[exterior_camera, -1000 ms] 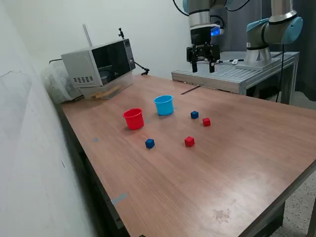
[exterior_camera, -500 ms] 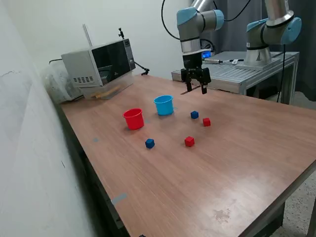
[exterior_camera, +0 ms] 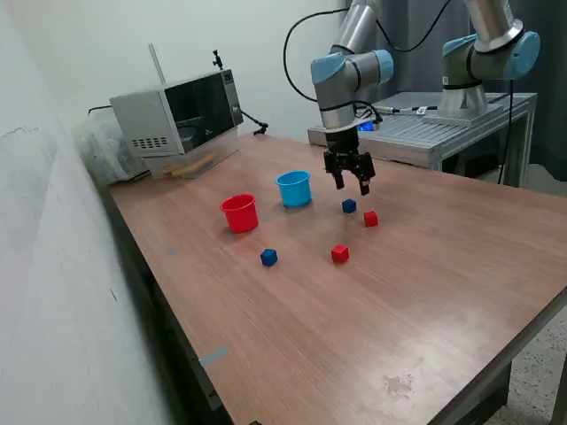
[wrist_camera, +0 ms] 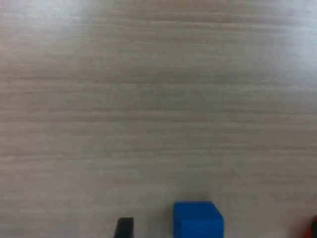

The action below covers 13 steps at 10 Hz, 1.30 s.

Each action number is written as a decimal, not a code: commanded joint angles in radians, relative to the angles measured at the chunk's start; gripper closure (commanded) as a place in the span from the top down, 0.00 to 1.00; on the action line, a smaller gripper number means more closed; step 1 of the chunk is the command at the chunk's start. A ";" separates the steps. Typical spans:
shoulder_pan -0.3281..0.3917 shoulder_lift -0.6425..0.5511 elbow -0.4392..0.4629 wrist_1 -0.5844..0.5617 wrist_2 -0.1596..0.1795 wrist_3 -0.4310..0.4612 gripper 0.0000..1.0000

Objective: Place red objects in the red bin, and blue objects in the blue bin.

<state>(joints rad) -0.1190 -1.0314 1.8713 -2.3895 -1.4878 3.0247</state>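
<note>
On the wooden worktop [exterior_camera: 425, 292] a microwave [exterior_camera: 177, 115] sits at the back, well apart from the cubes. The gripper [exterior_camera: 351, 182] hangs released, fingers spread, just above one blue cube [exterior_camera: 349, 206], with nothing between them. A red cube [exterior_camera: 370, 219] lies just beside it; the blue cup [exterior_camera: 293, 189] and red cup [exterior_camera: 239, 213] stand upright nearby. No writing is legible.

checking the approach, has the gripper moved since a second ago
Yes. The gripper, jaws open, has come down and toward the exterior view's left, from beside the metal bench to just above the blue cube near the blue cup.
</note>
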 commanded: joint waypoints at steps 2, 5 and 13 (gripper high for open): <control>0.009 0.024 -0.003 -0.017 -0.005 -0.001 1.00; 0.009 0.054 -0.015 -0.040 -0.008 -0.001 1.00; 0.005 0.059 -0.017 -0.060 -0.038 -0.001 0.00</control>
<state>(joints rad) -0.1117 -0.9727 1.8541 -2.4449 -1.5173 3.0235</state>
